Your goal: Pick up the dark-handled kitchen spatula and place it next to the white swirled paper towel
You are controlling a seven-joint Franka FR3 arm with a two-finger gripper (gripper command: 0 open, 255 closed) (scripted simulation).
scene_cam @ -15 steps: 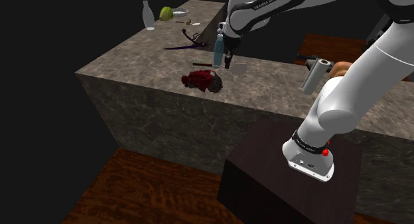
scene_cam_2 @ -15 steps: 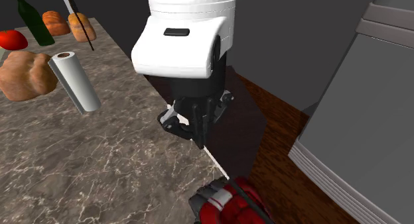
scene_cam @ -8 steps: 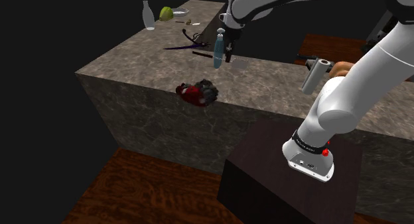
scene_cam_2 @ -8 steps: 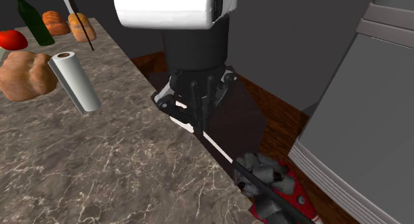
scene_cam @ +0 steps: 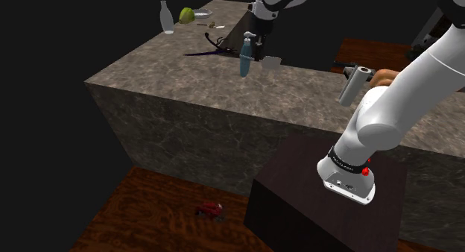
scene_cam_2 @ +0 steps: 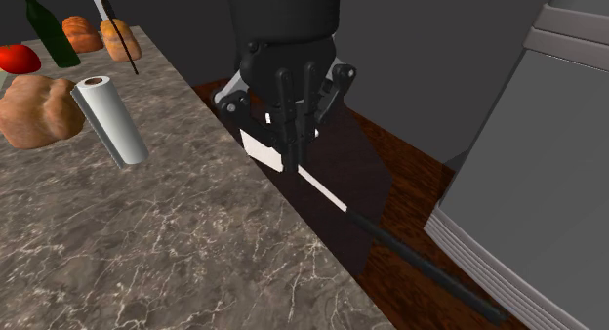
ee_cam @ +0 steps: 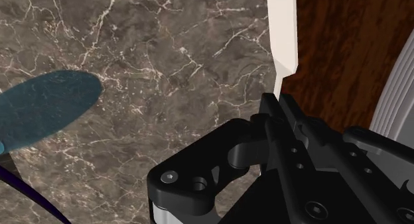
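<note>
Closed gripper (scene_cam_2: 293, 162) aloft at the edge of the marble-patterned counter (scene_cam_2: 166, 240), dark-handled spatula (scene_cam_2: 337, 201) pinched in it. By the look of things, the carry stage: tool off the stone, not yet brought to the paper towel (scene_cam_2: 111, 120).

To do it well:

- Cross the counter toward the second exterior view's left and far side, to the white roll standing upright just beside a tan lump (scene_cam_2: 37, 108).
- In the shoulder view, head right, away from the blue bottle (scene_cam: 244, 57) standing close by the hand.
- Keep height during the crossing.
- Mind the long handle (scene_cam_2: 429, 274) jutting out past the counter edge over the wooden floor (scene_cam_2: 410, 172), probably heavy enough to drag that end down.
- Move slowly, with no sharp wrist turns, to avoid a pivot in the grip.
- Aim for bare stone alongside the roll, near it but not touching, so as not to nudge it over.
- Lower to a flat rest, blade and handle both down, and only then let go.

As for the hold: fingers (scene_cam_2: 285, 123) drawn together with no gap to see, clasping the thin pale neck just behind the white blade (ee_cam: 282, 30). Blade poking out beyond the fingertips on one side, dark handle reaching far out on the other. Nothing else in the grip. Tool seemingly clear of the counter.
</note>
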